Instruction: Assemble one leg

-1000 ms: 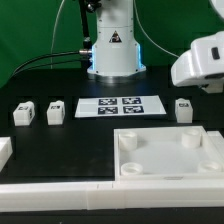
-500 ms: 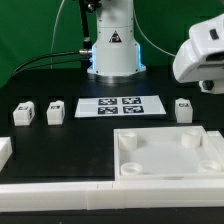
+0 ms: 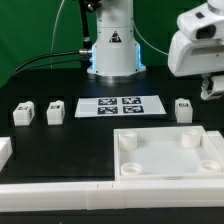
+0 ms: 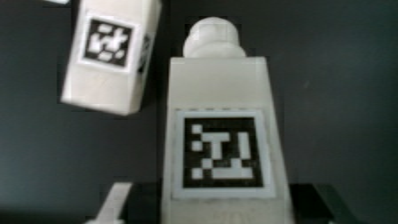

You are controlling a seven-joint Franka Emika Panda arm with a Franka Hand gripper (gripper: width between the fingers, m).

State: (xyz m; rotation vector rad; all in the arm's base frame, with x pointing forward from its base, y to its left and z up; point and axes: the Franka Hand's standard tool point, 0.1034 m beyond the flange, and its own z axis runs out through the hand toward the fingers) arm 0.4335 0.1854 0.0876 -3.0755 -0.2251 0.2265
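Nearby, leg (image 3: 183,107) beside white panel (image 3: 160,156)

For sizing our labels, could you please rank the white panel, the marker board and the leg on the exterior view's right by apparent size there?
1. white panel, though nearest the camera.
2. marker board.
3. leg, clearly smallest.

Surfaces under my wrist
The leg (image 4: 217,85) looks smooth white plastic; its tag (image 4: 222,150) matt; the table (image 3: 40,90) dull black

Fingers (image 3: 210,88) seemingly clipped by the exterior view's right edge.
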